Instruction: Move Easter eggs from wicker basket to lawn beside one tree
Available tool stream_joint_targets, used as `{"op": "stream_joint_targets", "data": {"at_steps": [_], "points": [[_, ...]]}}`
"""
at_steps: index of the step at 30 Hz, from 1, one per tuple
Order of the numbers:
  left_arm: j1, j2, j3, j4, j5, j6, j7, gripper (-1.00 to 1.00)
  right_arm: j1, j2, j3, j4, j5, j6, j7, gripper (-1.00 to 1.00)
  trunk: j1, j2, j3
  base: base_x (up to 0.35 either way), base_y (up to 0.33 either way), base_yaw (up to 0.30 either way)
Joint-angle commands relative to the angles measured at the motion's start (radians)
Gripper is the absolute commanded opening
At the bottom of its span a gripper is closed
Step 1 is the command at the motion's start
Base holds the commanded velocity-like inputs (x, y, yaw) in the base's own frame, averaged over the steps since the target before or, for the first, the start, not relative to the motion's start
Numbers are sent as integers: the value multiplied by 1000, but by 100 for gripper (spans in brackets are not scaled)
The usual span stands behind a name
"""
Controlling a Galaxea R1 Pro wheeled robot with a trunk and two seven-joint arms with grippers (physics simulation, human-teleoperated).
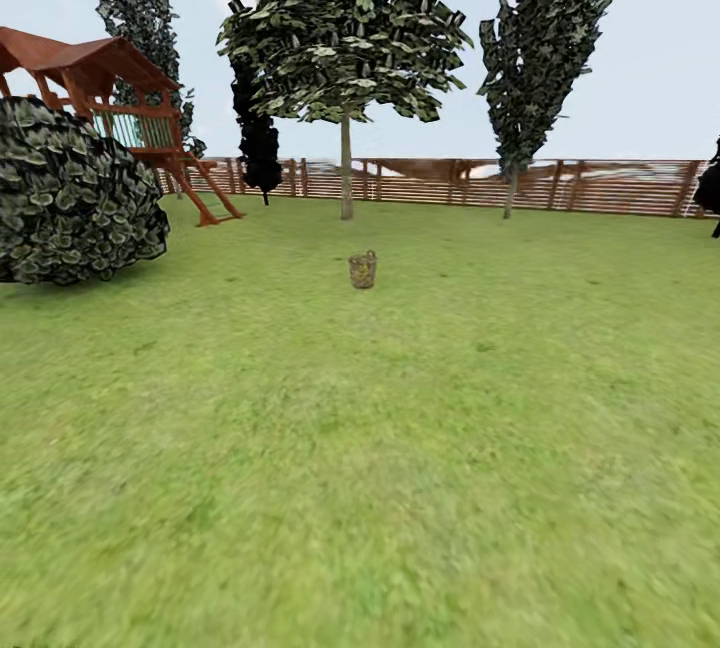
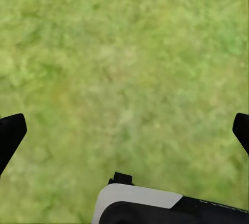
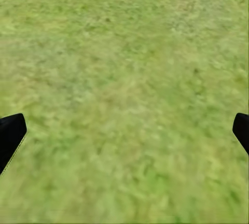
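In the head view the small brown wicker basket (image 1: 362, 270) stands on the lawn (image 1: 400, 448) some way ahead, near the middle of the garden. Its inside is too small to make out, so the Easter eggs are hidden. Just behind it rises a tree (image 1: 346, 168) with a pale straight trunk and a broad leafy crown. My left gripper (image 2: 124, 130) hangs open over bare grass, its dark fingertips (image 2: 10, 136) at the frame's sides. My right gripper (image 3: 124, 133) is open too, with only grass between its fingertips (image 3: 11, 133).
A big round bush (image 1: 70, 193) stands at the left, with a red wooden play set (image 1: 130, 118) behind it. A brown slat fence (image 1: 480, 183) closes the back. A narrow columnar tree (image 1: 530, 58) stands at the right and a dark conifer (image 1: 258, 138) beside the leafy tree.
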Motion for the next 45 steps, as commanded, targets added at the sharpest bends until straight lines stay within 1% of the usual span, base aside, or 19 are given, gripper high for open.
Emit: {"op": "stream_joint_targets", "data": {"at_steps": [1, 5, 11, 45], "points": [[-1, 0, 2, 1, -1, -3, 1, 100, 0, -5, -7, 0, 4, -3, 1, 100, 1, -1, -1, 332, 0, 280], [-1, 0, 2, 1, -1, -4, 1, 100, 0, -15, -7, 0, 4, -3, 1, 100, 1, -1, -1, 332, 0, 249], [-1, -1, 2, 1, -1, -2, 1, 100, 0, -17, -6, 1, 4, -3, 1, 100, 1, -1, -1, 333, 0, 121], [-1, -2, 1, 1, -2, -2, 1, 100, 0, -15, -4, 5, 6, -12, 3, 100, 1, -1, -1, 333, 0, 3]]}}
